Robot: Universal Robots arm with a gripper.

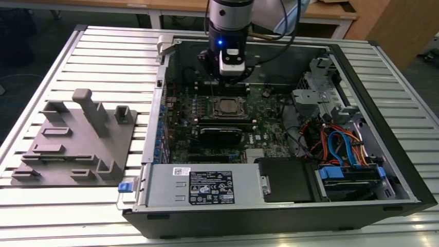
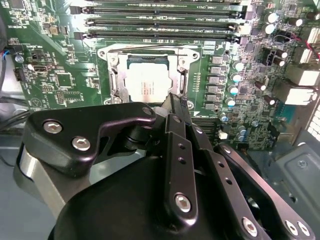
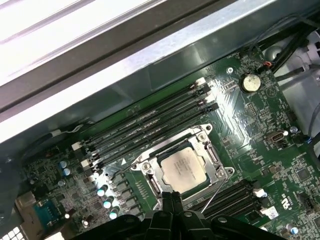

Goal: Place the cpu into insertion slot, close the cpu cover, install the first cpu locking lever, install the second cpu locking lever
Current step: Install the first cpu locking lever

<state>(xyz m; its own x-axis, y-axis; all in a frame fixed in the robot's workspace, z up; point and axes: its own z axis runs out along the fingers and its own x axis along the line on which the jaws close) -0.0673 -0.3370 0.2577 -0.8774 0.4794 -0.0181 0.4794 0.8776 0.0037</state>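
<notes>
The cpu [image 2: 147,86] [image 3: 183,168] lies flat in the insertion slot [image 1: 224,107] on the green motherboard, its silver-grey top showing. Around it sits the cpu cover [image 2: 115,75] [image 3: 151,176], a silvery frame that looks lowered over the chip. A thin wire locking lever [image 3: 214,192] runs slanted along one side of the slot. Another wire lever [image 2: 150,48] lies along the side by the memory slots. My gripper [image 2: 176,101] [image 3: 172,198] [image 1: 232,81] hovers just above the slot's edge, shut, with nothing visible between its fingertips.
Black memory slots [image 2: 160,22] flank the socket. A long black card [image 1: 219,135] lies beside it, with the power supply [image 1: 205,188] in front. Coloured cables [image 1: 336,144] and a drive cage [image 1: 312,95] fill the exterior view's right. A grey fixture plate [image 1: 75,139] sits outside the case.
</notes>
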